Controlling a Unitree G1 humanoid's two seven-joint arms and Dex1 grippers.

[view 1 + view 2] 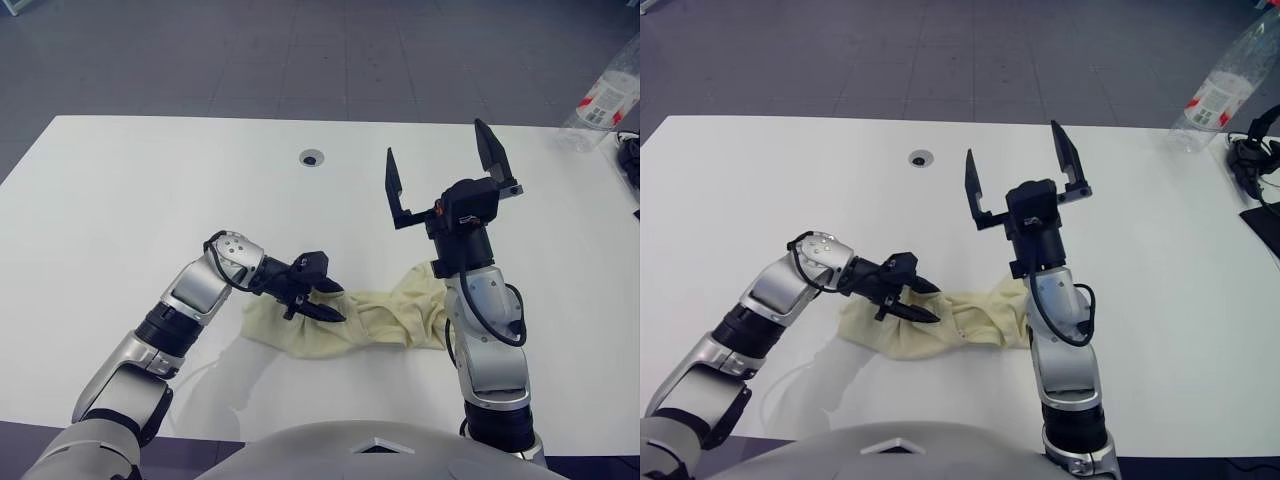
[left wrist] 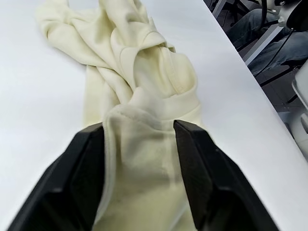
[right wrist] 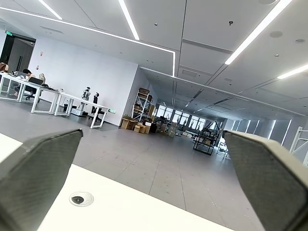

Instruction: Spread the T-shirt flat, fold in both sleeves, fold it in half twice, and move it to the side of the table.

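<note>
— Left gripper [image 1: 340,304] first: what is it doing?

— It is low over the white table [image 1: 150,180], on the robot's side of the round cable hole [image 1: 312,157] and well apart from it. Its jaws are clamped on a bunched fold of the T-shirt [image 1: 375,318]; the left wrist view shows pale cloth packed between them.

— And the T-shirt itself?

— It is a pale yellow crumpled heap, not spread flat. It lies on the near side of the cable hole, well apart from it and slightly to the hole's right, close to the table's near edge. It runs as a rumpled band from the left gripper across to the right forearm, and twisted folds trail away from the jaws in the left wrist view.

— Where is the right gripper [image 1: 435,140]?

— It is to the right of the cable hole and a little nearer the robot, held up above the table with its tips pointing upward. Its jaws stand wide apart with nothing between them. The forearm below it rises upright beside the T-shirt's right end.

— Anything else on the table?

— A clear plastic bottle [image 1: 605,100] lies far to the right of the cable hole, at the table's far right corner.
</note>
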